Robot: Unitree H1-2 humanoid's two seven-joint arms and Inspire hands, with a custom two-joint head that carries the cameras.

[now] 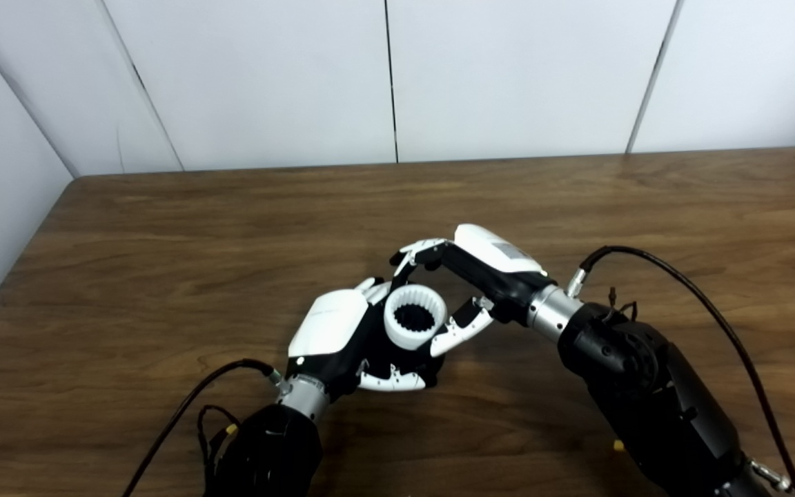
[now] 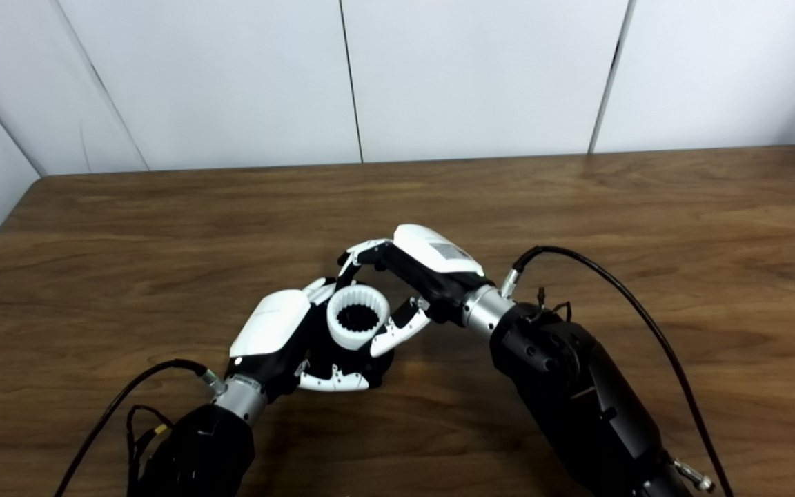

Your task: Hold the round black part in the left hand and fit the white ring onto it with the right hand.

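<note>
While cupped low over the table, left hand curled around black part, steadying it; right hand pinching white ring from both sides, seemingly seating it on top.

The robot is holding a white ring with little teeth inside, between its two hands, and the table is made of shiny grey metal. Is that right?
Not quite. The table is brown wood, not grey metal; the left eye view shows its grain. The rest holds: the white ring with little teeth inside sits between the left hand and the right hand.
</note>
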